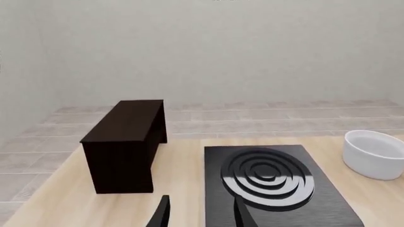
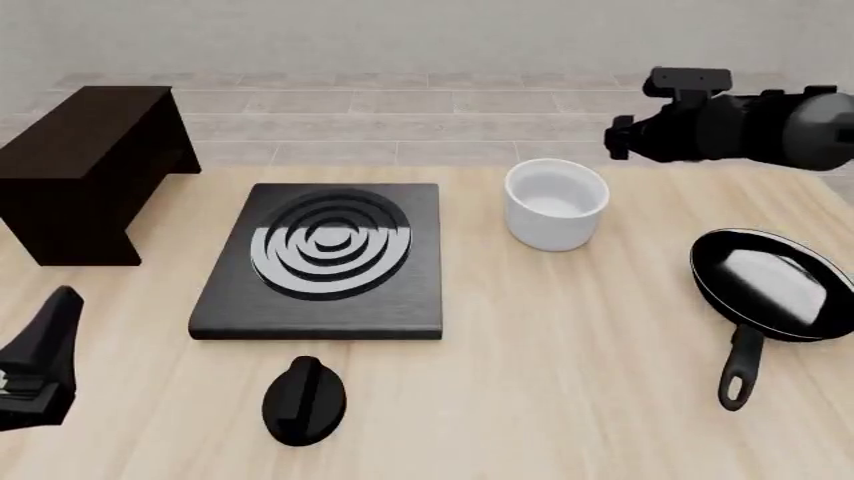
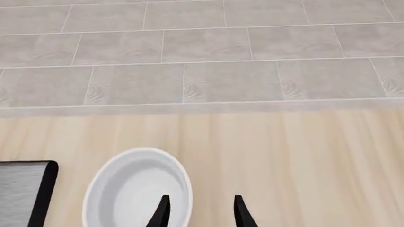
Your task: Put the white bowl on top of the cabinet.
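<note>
- The white bowl [image 2: 557, 204] sits upright on the wooden table [image 2: 561, 340], to the right of the stove plate [image 2: 324, 260]. Nothing is inside it.
- The bowl is near the stove plate but does not touch it.
- The cabinet [image 2: 83, 170] is dark brown and stands at the far left of the table. Its flat top has nothing on it.
- The bowl and the cabinet are well apart, with the stove plate between them.
- The right gripper [image 3: 199, 210] is up in the air, above the bowl's far right edge. Its two fingers are spread apart and hold nothing.
- In the right wrist view, one fingertip [image 3: 162, 211] shows over the bowl's rim [image 3: 187, 182], and the other shows over the bare table.
- In the front view, the right arm [image 2: 727, 122] reaches in from the right, behind the bowl.
- The left gripper [image 1: 200, 213] is low at the near left of the table. Its fingers are apart and hold nothing.
- In the left wrist view, the left gripper points toward the cabinet and the stove plate.
- A black frying pan [image 2: 771, 283] lies at the right of the table, with its handle toward the near side.
- A small black knob [image 2: 304, 400] lies on the table just in front of the stove plate.
</note>
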`<act>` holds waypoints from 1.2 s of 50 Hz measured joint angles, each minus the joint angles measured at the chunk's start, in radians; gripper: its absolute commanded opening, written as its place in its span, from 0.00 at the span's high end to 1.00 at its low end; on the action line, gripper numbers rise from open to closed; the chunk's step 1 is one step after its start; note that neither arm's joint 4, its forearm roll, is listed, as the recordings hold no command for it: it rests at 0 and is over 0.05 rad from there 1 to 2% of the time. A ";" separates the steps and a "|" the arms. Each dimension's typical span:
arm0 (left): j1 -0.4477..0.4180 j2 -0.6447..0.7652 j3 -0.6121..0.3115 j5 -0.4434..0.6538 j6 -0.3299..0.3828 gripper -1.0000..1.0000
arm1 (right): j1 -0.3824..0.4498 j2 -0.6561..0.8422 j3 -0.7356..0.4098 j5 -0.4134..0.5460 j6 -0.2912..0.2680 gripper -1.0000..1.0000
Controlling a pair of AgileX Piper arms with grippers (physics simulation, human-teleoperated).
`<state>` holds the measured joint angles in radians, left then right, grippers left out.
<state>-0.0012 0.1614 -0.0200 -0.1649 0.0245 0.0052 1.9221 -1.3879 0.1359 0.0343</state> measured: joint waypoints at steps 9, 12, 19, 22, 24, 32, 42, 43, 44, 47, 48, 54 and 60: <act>-0.001 0.015 -0.006 -0.014 0.003 0.00 | 0.004 0.058 -0.038 0.020 0.019 0.00; 0.000 0.018 -0.008 -0.016 0.003 0.00 | 0.006 0.076 -0.050 0.026 0.024 0.00; 0.000 0.021 -0.013 -0.017 0.004 0.00 | 0.008 0.119 -0.072 0.033 0.034 0.00; 0.000 0.021 -0.014 -0.018 0.004 0.00 | 0.009 0.134 -0.078 0.035 0.038 0.00; 0.000 0.022 -0.015 -0.018 0.004 0.00 | 0.010 0.143 -0.081 0.035 0.042 0.00; -0.001 0.021 -0.019 -0.014 0.005 0.00 | 0.012 0.179 -0.087 0.028 0.056 0.00; -0.003 0.016 -0.023 -0.008 0.005 0.00 | 0.014 0.218 -0.083 0.015 0.070 0.00; -0.003 0.016 -0.023 -0.007 0.005 0.00 | 0.015 0.222 -0.083 0.014 0.072 0.00; -0.003 0.016 -0.023 -0.007 0.005 0.00 | 0.015 0.225 -0.082 0.013 0.074 0.00; -0.004 0.015 -0.023 -0.005 0.005 0.00 | 0.017 0.235 -0.079 0.008 0.078 0.00; -0.004 0.014 -0.024 -0.005 0.005 0.00 | 0.017 0.239 -0.078 0.007 0.080 0.00; -0.004 0.012 -0.025 -0.002 0.004 0.00 | 0.020 0.249 -0.076 -0.005 0.085 0.00; -0.005 0.009 -0.027 0.002 0.003 0.00 | 0.022 0.268 -0.071 -0.015 0.086 0.00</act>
<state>-0.0057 0.1706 -0.0474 -0.1628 0.0272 0.0268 2.1899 -1.4589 0.1211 0.1202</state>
